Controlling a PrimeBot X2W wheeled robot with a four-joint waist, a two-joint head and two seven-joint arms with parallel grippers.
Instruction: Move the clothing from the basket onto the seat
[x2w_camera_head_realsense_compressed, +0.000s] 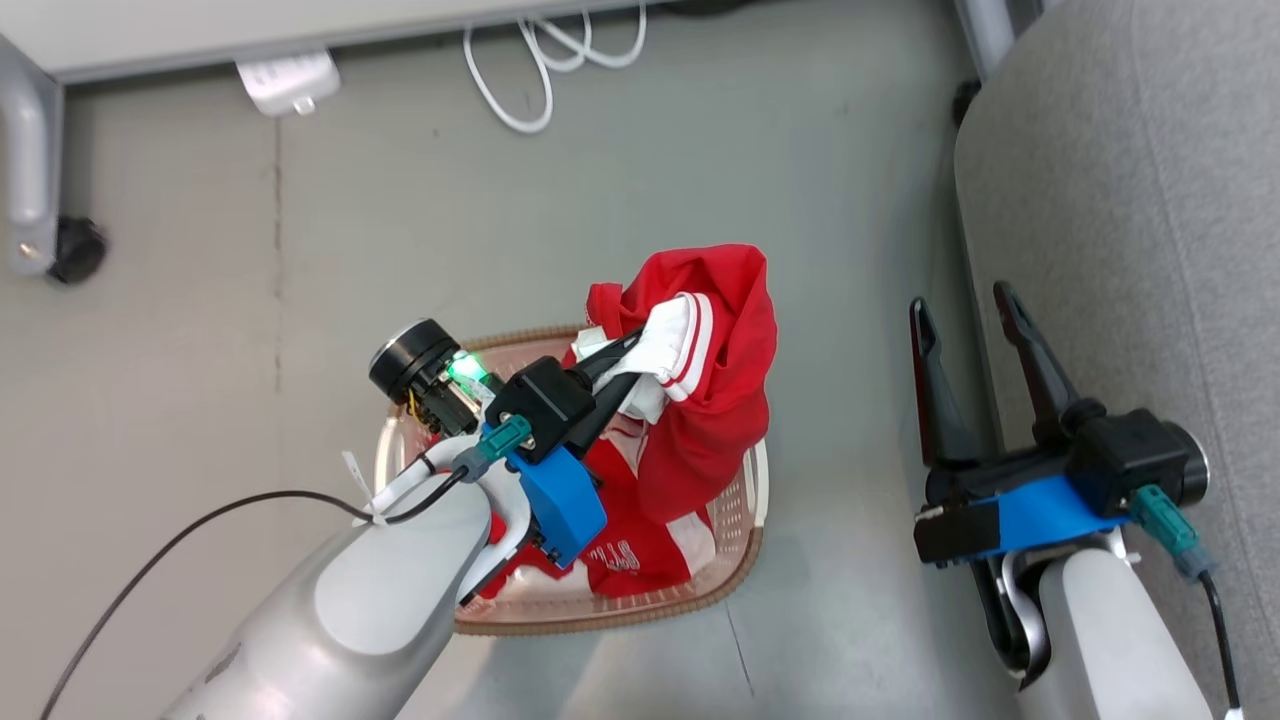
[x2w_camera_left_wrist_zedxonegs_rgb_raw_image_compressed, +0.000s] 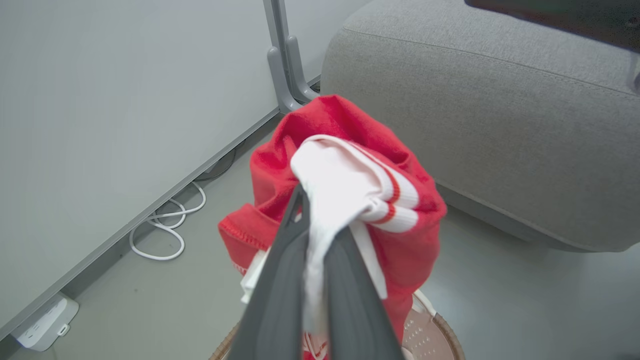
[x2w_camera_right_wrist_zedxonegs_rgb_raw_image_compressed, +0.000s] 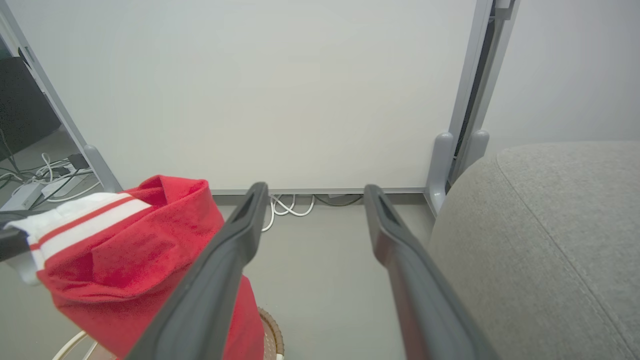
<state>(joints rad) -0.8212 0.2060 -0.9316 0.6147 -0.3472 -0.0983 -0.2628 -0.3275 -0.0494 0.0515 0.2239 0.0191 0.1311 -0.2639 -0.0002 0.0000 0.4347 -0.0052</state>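
Note:
My left gripper (x2w_camera_head_realsense_compressed: 630, 345) is shut on the white striped trim of a red garment (x2w_camera_head_realsense_compressed: 715, 400), lifted above the basket (x2w_camera_head_realsense_compressed: 735, 560) with its lower part still hanging into it. The left wrist view has the same garment (x2w_camera_left_wrist_zedxonegs_rgb_raw_image_compressed: 350, 150) bunched over my closed fingers (x2w_camera_left_wrist_zedxonegs_rgb_raw_image_compressed: 280, 280). A second red piece with white lettering (x2w_camera_head_realsense_compressed: 625, 560) lies in the basket. My right gripper (x2w_camera_head_realsense_compressed: 962, 305) stands open and empty beside the grey seat (x2w_camera_head_realsense_compressed: 1130, 200), to the basket's right. From the right wrist, the garment (x2w_camera_right_wrist_zedxonegs_rgb_raw_image_compressed: 125, 260) hangs left of my open fingers (x2w_camera_right_wrist_zedxonegs_rgb_raw_image_compressed: 235, 240), and the seat (x2w_camera_right_wrist_zedxonegs_rgb_raw_image_compressed: 540, 235) is at right.
A white cable (x2w_camera_head_realsense_compressed: 545, 60) and a power strip (x2w_camera_head_realsense_compressed: 290, 80) lie by the wall panel at the back. A grey panel leg with a castor (x2w_camera_head_realsense_compressed: 50, 230) stands at far left. Grey floor lies between basket and seat.

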